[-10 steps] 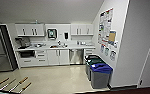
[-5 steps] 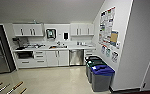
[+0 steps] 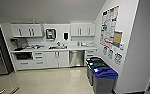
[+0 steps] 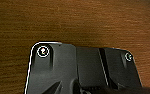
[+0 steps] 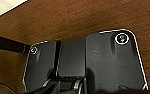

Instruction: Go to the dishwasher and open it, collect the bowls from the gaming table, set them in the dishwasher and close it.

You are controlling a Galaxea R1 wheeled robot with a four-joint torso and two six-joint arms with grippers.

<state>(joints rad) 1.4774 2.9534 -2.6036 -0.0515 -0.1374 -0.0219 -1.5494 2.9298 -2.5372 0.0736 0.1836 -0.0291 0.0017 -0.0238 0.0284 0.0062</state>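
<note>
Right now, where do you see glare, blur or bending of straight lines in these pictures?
Head view: soft blur overall, ceiling light glares on the floor, and the right wall leans from wide-angle distortion. Left wrist view: wooden surface evenly lit, grain smeared. Right wrist view: bright pale patch in one corner.

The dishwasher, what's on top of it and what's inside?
The dishwasher sits under the white counter, which carries small items too blurred to name. Its steel door is shut, so the inside is hidden.

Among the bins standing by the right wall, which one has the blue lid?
The bin nearest the camera: its lid is bright blue, while the bins behind it have dark or greenish lids.
</note>
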